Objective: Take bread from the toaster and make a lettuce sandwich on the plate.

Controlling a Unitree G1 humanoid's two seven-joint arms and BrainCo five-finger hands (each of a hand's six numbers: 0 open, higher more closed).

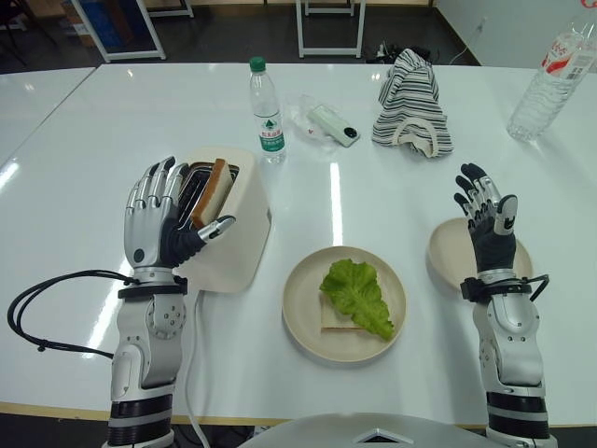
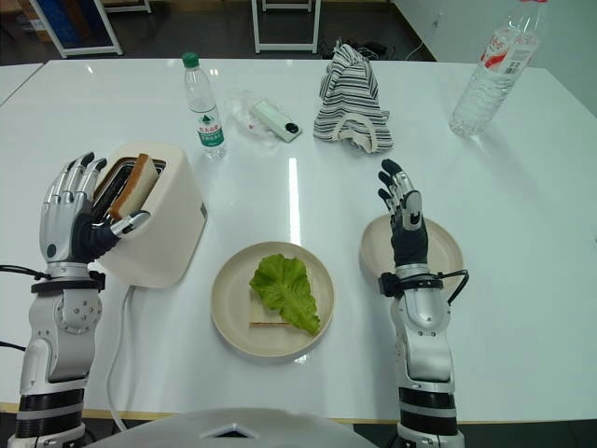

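Left hand at toaster, fingers straight, thumb just beside slice that sticks up tilted from the slot. Plate holds bread under lettuce. Right hand, fingers spread, over dish.

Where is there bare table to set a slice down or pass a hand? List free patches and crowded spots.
Free on the table: the middle between toaster, lettuce plate and small plate; the strip right of the small plate; the left side beyond the left hand. Crowded: the far side, with green-capped bottle, bagged device and striped cloth.
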